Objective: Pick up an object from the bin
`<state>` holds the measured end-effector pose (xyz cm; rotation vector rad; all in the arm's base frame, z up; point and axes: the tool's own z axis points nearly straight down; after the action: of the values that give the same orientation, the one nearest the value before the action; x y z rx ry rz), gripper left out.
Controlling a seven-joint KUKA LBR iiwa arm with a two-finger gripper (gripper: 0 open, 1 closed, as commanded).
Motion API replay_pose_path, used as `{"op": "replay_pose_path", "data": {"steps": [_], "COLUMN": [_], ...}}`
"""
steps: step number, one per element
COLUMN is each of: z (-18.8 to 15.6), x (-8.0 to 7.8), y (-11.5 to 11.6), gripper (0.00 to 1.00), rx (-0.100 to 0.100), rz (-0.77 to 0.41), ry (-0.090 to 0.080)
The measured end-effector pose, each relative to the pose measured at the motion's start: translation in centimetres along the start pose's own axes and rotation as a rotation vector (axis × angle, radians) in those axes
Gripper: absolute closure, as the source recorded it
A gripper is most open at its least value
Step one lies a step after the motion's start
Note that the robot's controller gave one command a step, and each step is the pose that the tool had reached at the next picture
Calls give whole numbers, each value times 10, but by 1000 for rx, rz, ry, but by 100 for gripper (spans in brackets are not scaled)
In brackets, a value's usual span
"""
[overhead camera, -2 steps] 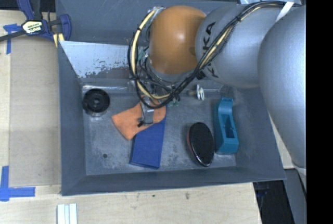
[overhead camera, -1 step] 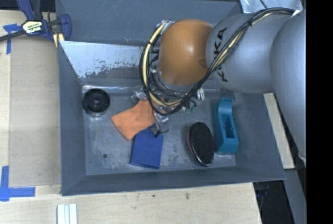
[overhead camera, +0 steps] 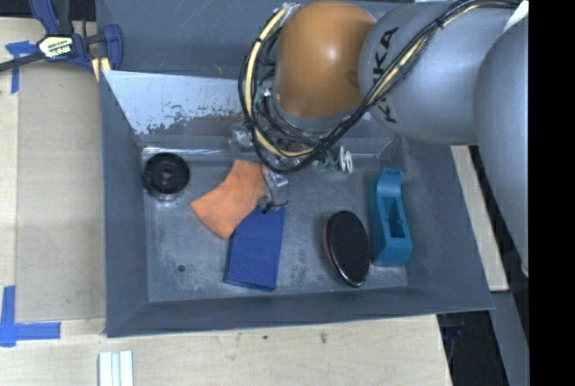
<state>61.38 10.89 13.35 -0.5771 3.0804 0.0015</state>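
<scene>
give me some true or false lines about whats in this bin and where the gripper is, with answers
1. The gripper is above the spot where the orange cloth and the blue flat pad lie next to each other. True.
2. The black round cap lies at the right end of the bin. False: it lies at the left end in the view, near the back wall.
3. The black oval thing lies right beside the blue plastic block. True.
4. The orange cloth lies on the black oval thing. False: they are apart, with the blue flat pad between them.
</scene>
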Motion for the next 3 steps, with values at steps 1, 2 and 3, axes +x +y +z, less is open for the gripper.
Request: {"op": "replay_pose_path", "data": {"steps": [1,2,3], "z": [44,59,59], "x": [7,-10,-10], "y": [-8,-1,-1], "gripper": [0,100,100], "rx": [1,-2,-2], "rz": [-210,-355,-356], "ry": [0,2,2]}}
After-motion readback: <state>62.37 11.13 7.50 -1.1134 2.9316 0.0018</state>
